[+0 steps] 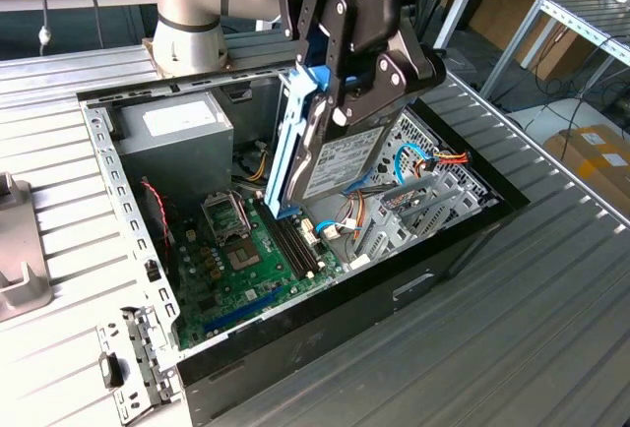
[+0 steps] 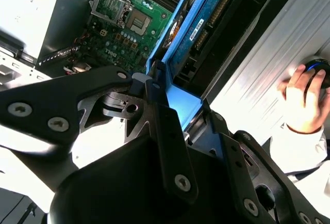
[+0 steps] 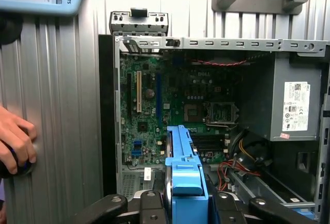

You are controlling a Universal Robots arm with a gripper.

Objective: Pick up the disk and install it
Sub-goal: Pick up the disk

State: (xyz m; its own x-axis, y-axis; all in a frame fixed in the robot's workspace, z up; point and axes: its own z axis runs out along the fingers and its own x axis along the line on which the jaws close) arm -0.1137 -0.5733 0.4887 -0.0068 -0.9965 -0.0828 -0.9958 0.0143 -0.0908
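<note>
Ribbed metal bench (image 1: 551,329), workshop tables behind. An open computer case (image 1: 325,334) lies on its side mid-bench, open face up.

Gripper (image 1: 340,102) jaws are clamped on the disk (image 1: 340,166), pinching it across its blue bracket (image 1: 285,142) near the upper end. The disk is off the bench, held on edge and tilted, label toward the exterior view's right. Its lower end dips into the case above the motherboard (image 1: 236,260); whether it touches anything there I cannot tell.

In the first wrist view the gripper (image 3: 186,203) has the bracket (image 3: 185,177) squeezed between its black fingers (image 3: 149,206). In the second wrist view the gripper (image 2: 170,110) closes on the bracket (image 2: 178,43), with the disk's circuit-board side (image 2: 206,22) showing.

The green motherboard (image 3: 170,100) covers the case floor, also seen in the second wrist view (image 2: 129,22). A grey power supply (image 1: 182,132) sits in the case's far corner on the exterior view's left, its white sticker showing in the first wrist view (image 3: 294,105). Coloured cables (image 1: 433,161) bunch by the case wall on the exterior view's right. A grey fixture (image 1: 15,279) sits at the bench edge on the exterior view's left.

A person's hand (image 2: 304,100) rests on the bench beside the case, covering a dark rounded object (image 2: 317,69); the hand also appears in the first wrist view (image 3: 15,136).
</note>
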